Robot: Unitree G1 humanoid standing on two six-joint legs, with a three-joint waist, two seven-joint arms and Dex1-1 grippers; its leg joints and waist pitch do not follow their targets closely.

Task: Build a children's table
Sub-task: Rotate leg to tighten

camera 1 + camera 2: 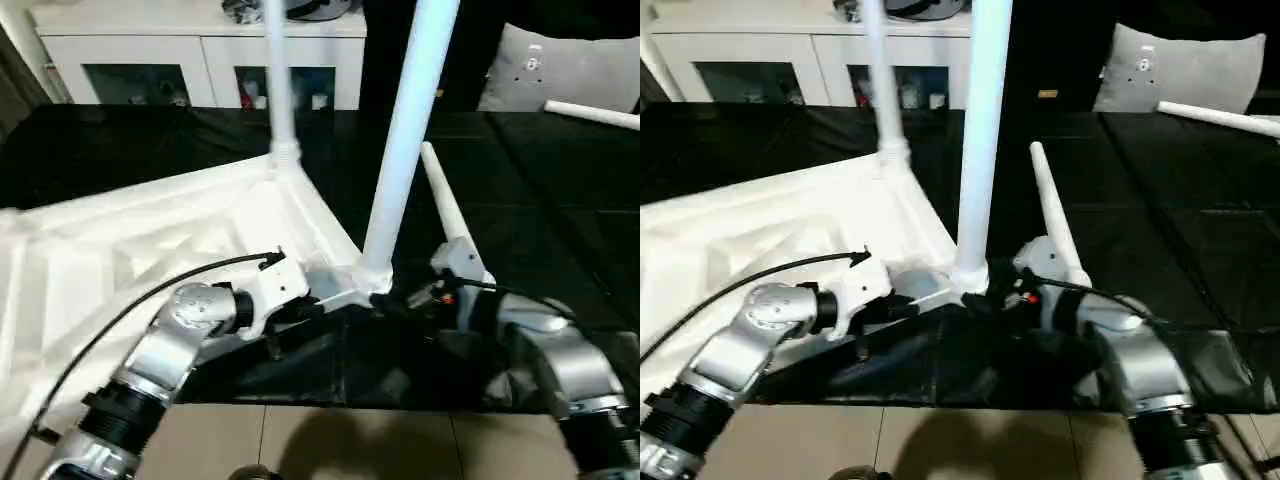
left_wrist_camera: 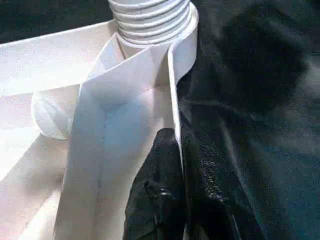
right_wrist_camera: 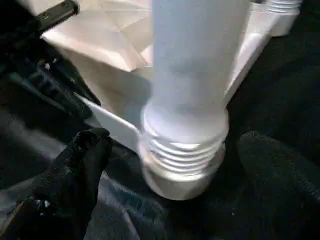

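Note:
The children's table tabletop (image 1: pixel 150 230) lies underside up on the black cover. Two white legs stand upright in its sockets: a far one (image 1: pixel 281 90) and a near one (image 1: pixel 405 140) at the corner closest to me. My left gripper (image 1: pixel 298 308) is shut on the tabletop's thin rim (image 2: pixel 175 100) just beside that near corner. Around the near leg's threaded base (image 3: pixel 182 150), my right gripper (image 3: pixel 177 142) stands open, with one black finger (image 3: pixel 85 160) on each side and not touching it. A third leg (image 1: pixel 447 205) lies loose behind my right wrist.
Another white leg (image 1: pixel 592 114) lies at the far right of the black cover (image 1: pixel 560 220). A white cabinet (image 1: pixel 200 60) and a grey cushion (image 1: pixel 560 70) stand behind. The work surface's front edge runs just under my forearms, with tan floor (image 1: pixel 330 440) below.

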